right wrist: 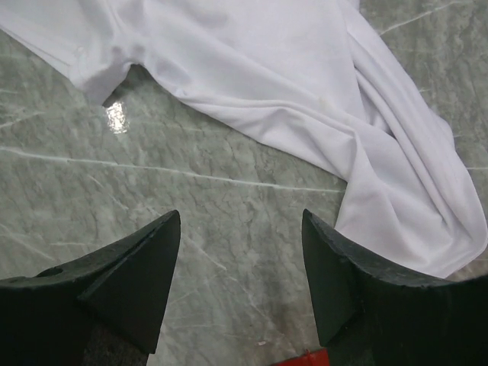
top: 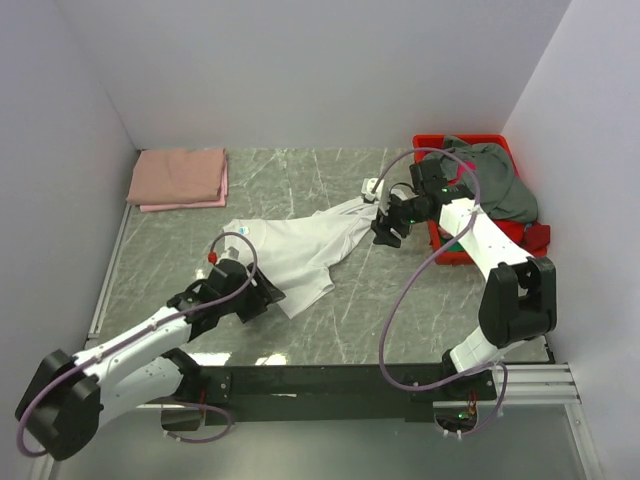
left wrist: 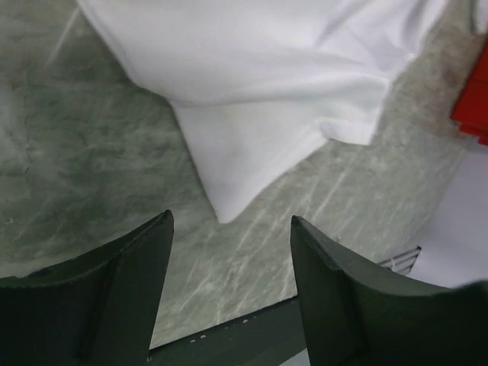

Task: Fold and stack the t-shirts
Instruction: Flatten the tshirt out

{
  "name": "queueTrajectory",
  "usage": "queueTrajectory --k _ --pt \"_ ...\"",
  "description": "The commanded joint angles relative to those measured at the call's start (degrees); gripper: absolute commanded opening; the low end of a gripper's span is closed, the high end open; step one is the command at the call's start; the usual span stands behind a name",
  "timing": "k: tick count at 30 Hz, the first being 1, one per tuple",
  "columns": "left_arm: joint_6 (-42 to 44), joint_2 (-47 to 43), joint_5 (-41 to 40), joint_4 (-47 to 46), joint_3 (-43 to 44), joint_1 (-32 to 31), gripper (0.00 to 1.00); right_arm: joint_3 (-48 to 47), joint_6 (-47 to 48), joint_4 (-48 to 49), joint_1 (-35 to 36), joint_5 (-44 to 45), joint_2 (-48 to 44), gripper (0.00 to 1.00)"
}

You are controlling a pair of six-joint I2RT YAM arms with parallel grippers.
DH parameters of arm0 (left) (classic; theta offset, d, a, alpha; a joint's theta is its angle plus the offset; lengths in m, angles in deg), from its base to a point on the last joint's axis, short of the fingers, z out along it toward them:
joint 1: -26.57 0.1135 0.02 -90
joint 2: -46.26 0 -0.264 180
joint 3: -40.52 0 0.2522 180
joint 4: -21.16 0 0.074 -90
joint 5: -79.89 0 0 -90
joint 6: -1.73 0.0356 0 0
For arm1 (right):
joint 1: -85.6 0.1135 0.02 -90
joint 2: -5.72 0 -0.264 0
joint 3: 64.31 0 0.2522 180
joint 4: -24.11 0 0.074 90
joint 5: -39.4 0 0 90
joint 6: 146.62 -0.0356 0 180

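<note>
While the white t-shirt (top: 300,250) is lying unfolded and rumpled mid-table, stretched from near-left toward the far right, both arms are sitting at its ends. Its blue neck label (top: 243,229) is showing on the left part. The left gripper (top: 262,296) is hovering at the shirt's near-left edge with its jaws standing wide. In the left wrist view, nothing is clamped, and a cloth corner is pointing into the gap. The right gripper (top: 385,235) is hanging over the shirt's narrow bunched right end, jaws also wide and empty, with bare marbled table (top: 340,320) between the fingers. A salmon-pink t-shirt (top: 180,175) is lying folded in the far-left corner. A grey t-shirt (top: 495,180) is draping over the red bin (top: 445,250) at far right.
</note>
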Motion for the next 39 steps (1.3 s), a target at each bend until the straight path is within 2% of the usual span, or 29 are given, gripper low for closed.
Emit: queueTrajectory --k 1,11,18,21,25,28,33,36,39 --pt "-6.9 4.8 -1.6 -3.0 2.2 -0.9 0.67 -1.5 2.5 -1.2 -0.3 0.5 0.4 0.71" --pt "-14.2 11.5 -1.7 -7.3 0.7 -6.4 0.56 4.8 -1.8 4.6 -0.4 7.3 -0.4 0.7" --pt "-15.9 16.9 -5.5 -6.2 3.4 -8.6 0.5 6.8 2.5 6.4 -1.4 7.4 0.5 0.69" --pt "-15.6 19.8 -6.4 -6.6 3.7 -9.0 0.39 6.8 4.3 6.4 -1.9 7.6 1.1 0.69" --pt "-15.3 21.7 -7.9 -6.6 3.8 -9.4 0.11 6.8 7.3 6.0 -2.7 8.8 2.0 0.69" --pt "-14.7 20.3 -9.5 -5.2 4.4 -9.7 0.01 6.2 9.5 5.6 -3.4 9.6 3.1 0.69" --pt "-13.4 13.7 -12.2 0.6 4.6 -9.8 0.01 3.5 12.3 5.8 -3.5 15.4 7.7 0.68" --pt "-12.9 8.0 -13.8 4.7 5.1 -9.8 0.01 -0.6 10.9 5.8 -3.2 20.3 12.4 0.66" --pt "-12.5 5.1 -13.6 4.9 4.5 -9.8 0.01 -3.1 9.1 7.0 -2.9 23.7 15.4 0.66"
